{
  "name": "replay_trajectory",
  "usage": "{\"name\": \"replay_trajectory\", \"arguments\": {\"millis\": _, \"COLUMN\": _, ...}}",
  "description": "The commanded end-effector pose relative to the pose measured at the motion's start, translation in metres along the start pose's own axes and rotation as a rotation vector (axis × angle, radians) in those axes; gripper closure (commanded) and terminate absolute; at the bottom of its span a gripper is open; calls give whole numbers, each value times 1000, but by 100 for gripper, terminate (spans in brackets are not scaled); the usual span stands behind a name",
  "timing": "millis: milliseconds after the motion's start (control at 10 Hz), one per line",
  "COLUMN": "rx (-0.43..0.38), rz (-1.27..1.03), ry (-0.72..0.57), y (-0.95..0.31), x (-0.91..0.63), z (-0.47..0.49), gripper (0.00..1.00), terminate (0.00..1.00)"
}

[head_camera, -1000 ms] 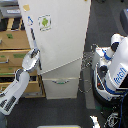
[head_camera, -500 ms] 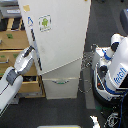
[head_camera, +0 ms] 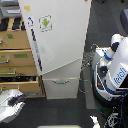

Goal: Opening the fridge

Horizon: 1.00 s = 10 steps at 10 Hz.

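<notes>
The tall white fridge (head_camera: 60, 45) stands in the middle of the exterior view. Its large upper door carries a small green-figure sticker (head_camera: 45, 22). A dark strip runs down the door's left edge (head_camera: 34, 47), so the door looks slightly ajar. The lower drawer has a dark curved handle (head_camera: 61, 81). My gripper (head_camera: 14, 102) is low at the view's bottom left, blurred, well away from the fridge and touching nothing. I cannot tell how its jaws stand.
A tan wooden drawer cabinet (head_camera: 14, 57) stands right against the fridge on the exterior view's left. A white-and-blue rounded robot body (head_camera: 116, 70) with cables (head_camera: 90, 62) stands on the exterior view's right. Dark floor (head_camera: 55, 112) lies in front.
My arm has pulled back from the fridge door's left edge, moving down and toward the view's bottom left. The fridge door looks much the same.
</notes>
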Motion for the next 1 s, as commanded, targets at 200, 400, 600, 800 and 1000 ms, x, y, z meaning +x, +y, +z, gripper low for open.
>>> {"name": "replay_trajectory", "arguments": {"millis": 200, "rx": 206, "rz": 620, "ry": 331, "y": 359, "x": -137, "z": -220, "gripper": 0, "terminate": 0}}
{"name": "replay_trajectory", "arguments": {"millis": 400, "rx": 224, "rz": 638, "ry": 355, "y": 389, "x": -145, "z": -250, "gripper": 0, "terminate": 0}}
{"name": "replay_trajectory", "arguments": {"millis": 600, "rx": 328, "rz": 684, "ry": 441, "y": 423, "x": -196, "z": -262, "gripper": 0, "terminate": 0}}
{"name": "replay_trajectory", "arguments": {"millis": 800, "rx": 351, "rz": 685, "ry": 470, "y": 420, "x": -231, "z": -277, "gripper": 0, "terminate": 0}}
{"name": "replay_trajectory", "arguments": {"millis": 1000, "rx": 327, "rz": 656, "ry": 504, "y": 414, "x": -237, "z": -305, "gripper": 0, "terminate": 0}}
